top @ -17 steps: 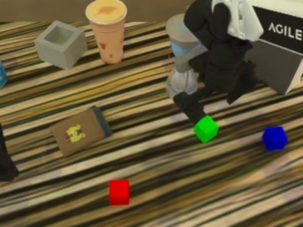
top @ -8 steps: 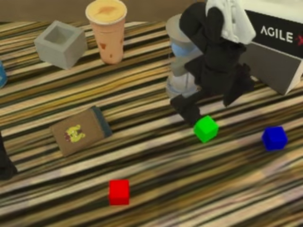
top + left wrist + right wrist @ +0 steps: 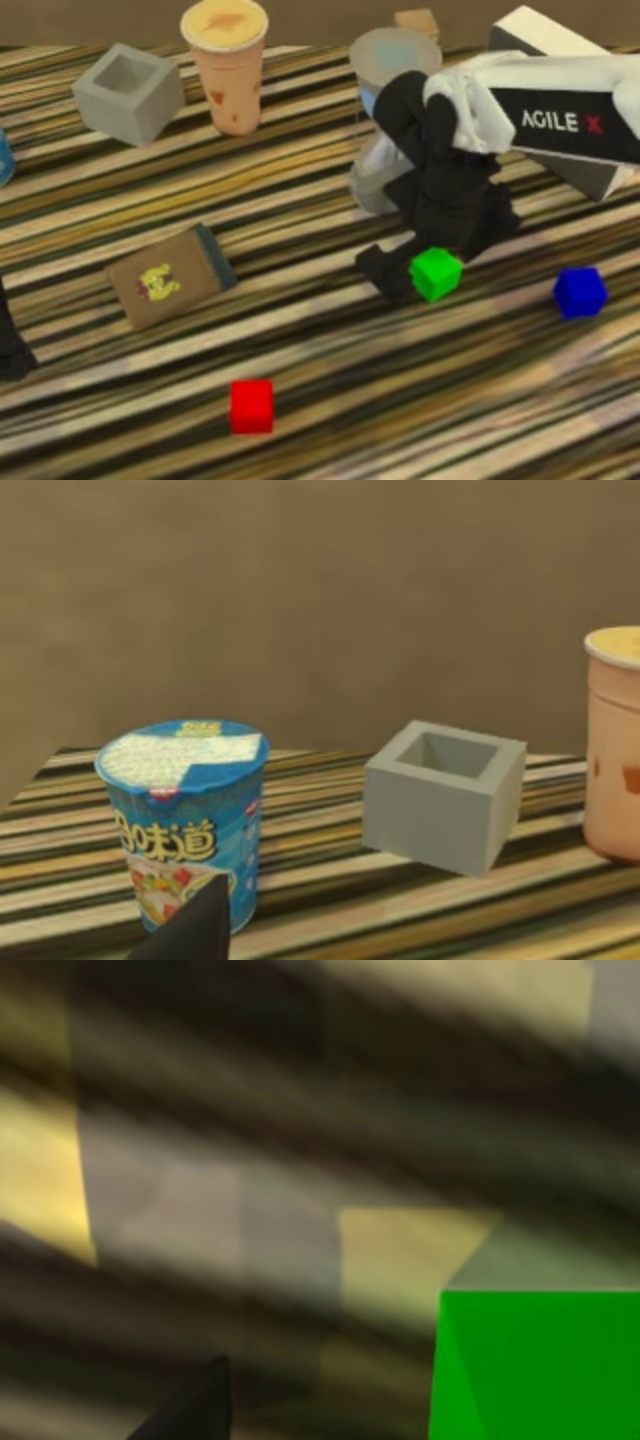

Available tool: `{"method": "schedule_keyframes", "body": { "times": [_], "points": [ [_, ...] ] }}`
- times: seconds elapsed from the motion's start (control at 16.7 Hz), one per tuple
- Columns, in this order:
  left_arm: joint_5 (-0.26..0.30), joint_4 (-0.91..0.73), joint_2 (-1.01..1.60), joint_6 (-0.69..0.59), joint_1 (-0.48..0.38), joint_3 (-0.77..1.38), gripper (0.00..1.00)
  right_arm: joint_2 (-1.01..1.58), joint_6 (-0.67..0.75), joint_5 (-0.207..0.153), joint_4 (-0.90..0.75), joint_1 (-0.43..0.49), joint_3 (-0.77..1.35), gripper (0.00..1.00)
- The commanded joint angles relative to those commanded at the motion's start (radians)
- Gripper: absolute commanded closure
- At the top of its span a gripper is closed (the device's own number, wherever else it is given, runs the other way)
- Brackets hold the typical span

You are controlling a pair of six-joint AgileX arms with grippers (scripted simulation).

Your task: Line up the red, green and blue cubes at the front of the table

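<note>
While the left arm is sitting parked at the far left edge of the table (image 3: 300, 340), only a dark sliver of the left claw (image 3: 12, 352) is showing in the top view, and whether it is released or clenched cannot be told. Going left to right, a blue noodle cup (image 3: 185, 815) is standing near the back left, and a hollow grey cube (image 3: 128, 92) is sitting just to its right, with an orange paper cup (image 3: 225, 62) standing upright beside that. A tan block with a yellow picture (image 3: 170, 277) is lying flat nearer the middle-left, and the red cube (image 3: 251, 406) is resting alone toward the front, well apart from everything. Further right, a grey-and-clear hourglass-shaped object (image 3: 385, 120) is standing partly hidden behind the right arm. The right claw (image 3: 425, 265) is hanging low over the green cube (image 3: 436, 273), one dark finger (image 3: 385, 272) sitting just to the cube's left; the wrist view is showing the green cube close against the striped surface, but whether the claw is released or gripping cannot be told. The blue cube (image 3: 580, 292) is lying near the right edge, apart from the green one.
</note>
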Motion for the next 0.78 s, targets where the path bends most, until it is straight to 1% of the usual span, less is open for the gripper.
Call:
{"method": "schedule_keyframes", "body": {
  "times": [0.18, 0.78],
  "points": [
    [0.0, 0.0, 0.0, 0.0, 0.0, 0.0, 0.0, 0.0, 0.0, 0.0, 0.001, 0.0, -0.001, 0.0],
    [0.0, 0.0, 0.0, 0.0, 0.0, 0.0, 0.0, 0.0, 0.0, 0.0, 0.001, 0.0, -0.001, 0.75]
  ]
}}
